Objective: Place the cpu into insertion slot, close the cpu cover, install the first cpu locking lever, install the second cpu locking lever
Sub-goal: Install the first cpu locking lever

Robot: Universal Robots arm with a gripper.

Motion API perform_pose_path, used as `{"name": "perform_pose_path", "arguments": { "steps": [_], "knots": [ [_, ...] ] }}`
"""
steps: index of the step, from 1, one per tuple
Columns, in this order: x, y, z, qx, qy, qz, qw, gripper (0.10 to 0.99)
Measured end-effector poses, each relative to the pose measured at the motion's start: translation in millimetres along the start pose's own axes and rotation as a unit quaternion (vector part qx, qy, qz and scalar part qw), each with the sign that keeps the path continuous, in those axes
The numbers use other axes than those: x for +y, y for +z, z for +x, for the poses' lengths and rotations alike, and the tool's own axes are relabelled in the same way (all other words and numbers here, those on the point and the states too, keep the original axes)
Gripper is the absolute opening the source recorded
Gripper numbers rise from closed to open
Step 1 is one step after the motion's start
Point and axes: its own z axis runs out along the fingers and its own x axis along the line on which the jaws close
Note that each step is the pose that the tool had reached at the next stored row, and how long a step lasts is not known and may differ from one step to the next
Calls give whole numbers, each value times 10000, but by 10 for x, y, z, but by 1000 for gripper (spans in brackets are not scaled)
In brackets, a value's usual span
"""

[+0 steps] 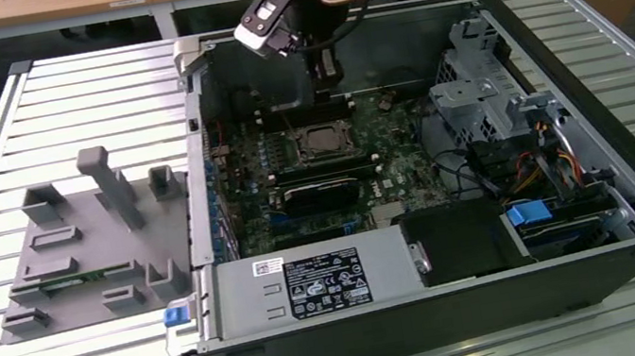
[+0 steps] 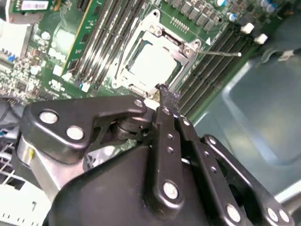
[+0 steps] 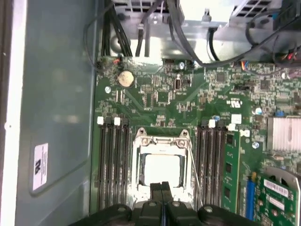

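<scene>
Our gripper [image 3: 161, 187] had its tips together, holding nothing, right by the cpu cover [image 3: 162, 145], which was down. We saw the cpu [image 3: 162, 169] in the insertion slot [image 3: 140, 170]. One locking lever [image 2: 221, 53] prob. wasn't locked yet.

Dull metal cpu [image 3: 162, 170], silvery metal cpu cover [image 3: 162, 142]

Cpu [image 3: 162, 169]: dull silver square, seated flat in the insertion slot [image 1: 320, 143] on the green motherboard, between the long memory slots. Cpu cover [image 3: 162, 141]: silvery frame lying down around the cpu, chip showing through its window. One thin wire locking lever [image 2: 221, 53] sticks out sideways.
</scene>
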Motion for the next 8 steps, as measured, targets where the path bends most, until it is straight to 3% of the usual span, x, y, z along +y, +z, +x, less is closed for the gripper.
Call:
{"name": "perform_pose_path", "arguments": {
  "steps": [4,8],
  "knots": [
    [0,0,0,7,-356,4,9994,106],
    [0,1,0,14,-715,8,9974,106]
  ]
}}
